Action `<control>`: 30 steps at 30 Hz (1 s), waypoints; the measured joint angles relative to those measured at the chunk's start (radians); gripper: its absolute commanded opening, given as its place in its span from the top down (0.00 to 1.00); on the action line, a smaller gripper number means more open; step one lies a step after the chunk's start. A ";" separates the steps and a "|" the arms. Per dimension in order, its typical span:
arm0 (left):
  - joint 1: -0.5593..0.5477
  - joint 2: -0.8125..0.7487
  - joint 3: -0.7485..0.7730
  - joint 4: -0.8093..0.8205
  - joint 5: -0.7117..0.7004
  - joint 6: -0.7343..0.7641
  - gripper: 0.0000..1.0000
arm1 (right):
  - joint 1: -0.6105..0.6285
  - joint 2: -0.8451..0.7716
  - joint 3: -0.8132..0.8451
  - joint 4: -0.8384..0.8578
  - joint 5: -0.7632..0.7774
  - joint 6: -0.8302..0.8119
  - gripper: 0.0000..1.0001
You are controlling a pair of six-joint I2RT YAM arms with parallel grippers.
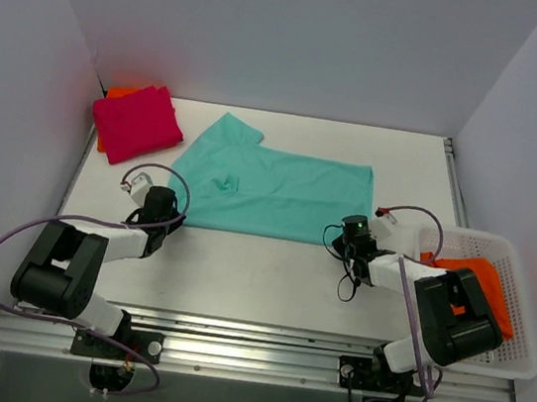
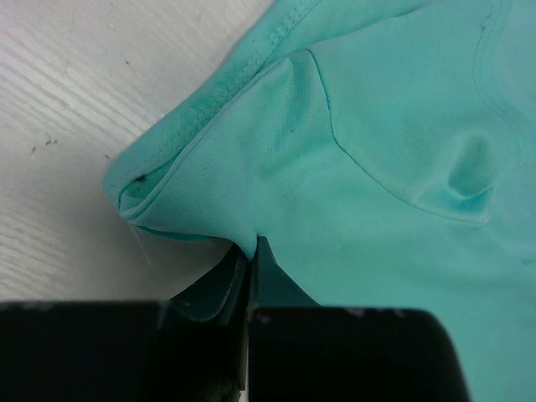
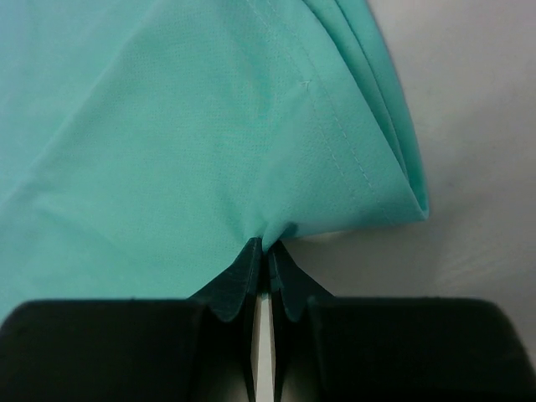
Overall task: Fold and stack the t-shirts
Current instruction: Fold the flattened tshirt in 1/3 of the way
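- The teal t-shirt [image 1: 270,191] lies spread flat in the middle of the counter [image 1: 267,281], one sleeve pointing to the far left. Its right end shows doubled layers in the right wrist view.
- The left tool [image 2: 249,261] is clenched on the shirt's near edge by the sleeve, with a pinch of teal cloth between its jaws.
- The right tool [image 3: 266,251] is clenched likewise on the near hem corner.
- Step in hand, as I judge it: the near edge is gripped at both ends, ready to be dragged flat toward the arms. The next move calls for pulling both ends together toward the arms, keeping the cloth flat on the counter, and letting go.
- At the far left, a folded magenta t-shirt [image 1: 137,123] rests on a folded orange shirt [image 1: 114,92].
- At the right, a loose orange t-shirt [image 1: 477,280] waits in a white basket [image 1: 515,366].
- No brand, label or writing can be read.
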 measured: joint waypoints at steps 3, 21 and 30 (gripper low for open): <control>-0.003 -0.050 -0.024 -0.032 0.009 -0.002 0.98 | 0.001 -0.064 -0.026 -0.063 0.000 0.000 1.00; -0.127 -0.580 -0.206 -0.359 0.033 -0.056 0.01 | 0.015 -0.506 -0.052 -0.479 0.026 0.034 0.02; -0.153 -0.846 -0.174 -0.547 0.072 -0.050 0.06 | 0.040 -0.673 -0.037 -0.614 0.073 0.029 0.00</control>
